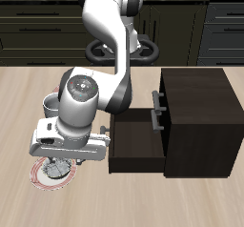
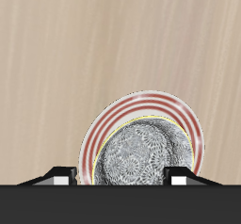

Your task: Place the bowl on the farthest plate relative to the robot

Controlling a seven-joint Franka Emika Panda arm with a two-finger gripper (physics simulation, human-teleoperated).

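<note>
The bowl [image 2: 146, 152], with a grey patterned inside, sits inside a plate [image 2: 141, 104] with a pinkish-red ringed rim. In the exterior view this plate [image 1: 40, 176] lies near the table's front edge, and the bowl [image 1: 55, 172] on it is partly hidden under the hand. My gripper [image 1: 57, 164] hangs low, right over the bowl. In the wrist view the gripper [image 2: 120, 176] is open, with its fingertips [image 2: 64, 176] spread wide, the left one beside the bowl and the right one over its rim, and not clamped on it.
A grey mug [image 1: 48, 102] stands farther back, partly behind the arm. Beside the arm is a dark cabinet [image 1: 195, 116], and its open drawer [image 1: 138, 140] reaches out to the left, close to the gripper. A stove top lies at the back.
</note>
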